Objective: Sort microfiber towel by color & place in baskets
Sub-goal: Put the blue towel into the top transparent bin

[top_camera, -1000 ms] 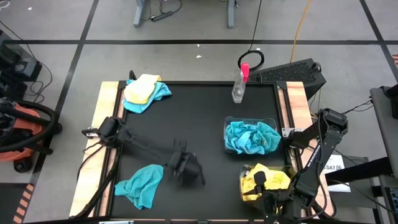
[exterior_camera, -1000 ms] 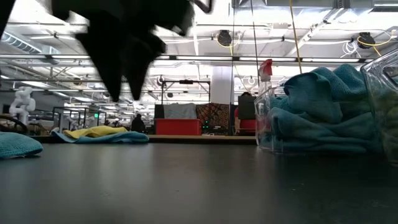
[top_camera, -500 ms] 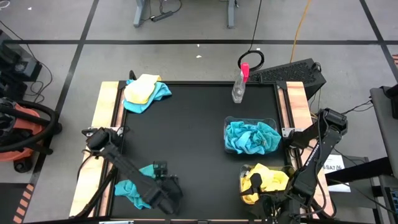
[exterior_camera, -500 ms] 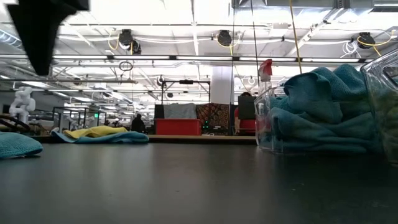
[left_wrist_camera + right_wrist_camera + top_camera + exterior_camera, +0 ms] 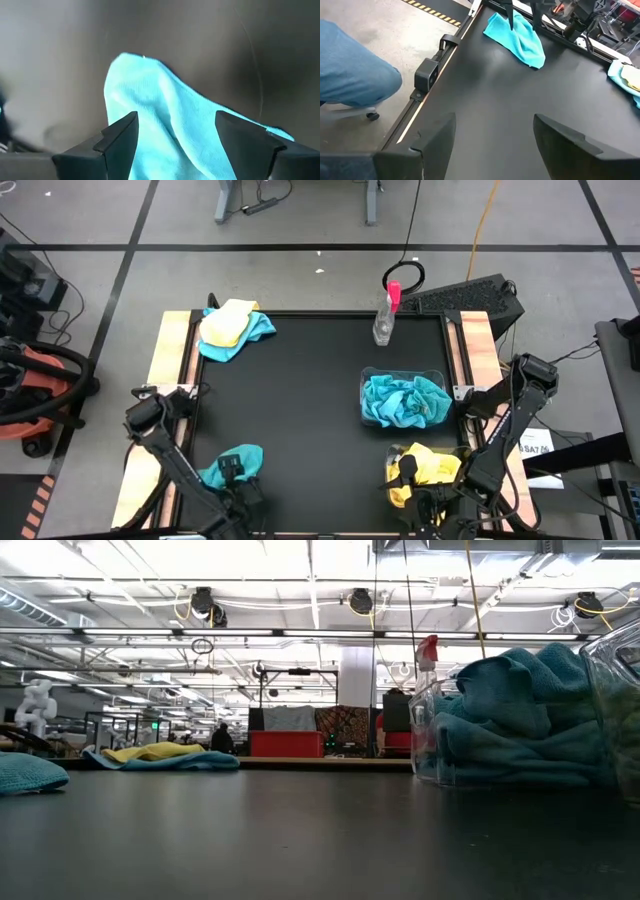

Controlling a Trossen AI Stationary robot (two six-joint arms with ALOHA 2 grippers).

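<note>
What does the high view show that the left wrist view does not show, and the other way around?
Only the high view shows both baskets, the spray bottle and the yellow and teal towels at the far left corner. Only the left wrist view shows the left end effector open, its fingers on either side of the teal towel. Both show that teal towel.

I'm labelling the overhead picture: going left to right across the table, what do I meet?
Yellow-and-teal towel pile → loose teal towel → spray bottle → basket of teal towels
</note>
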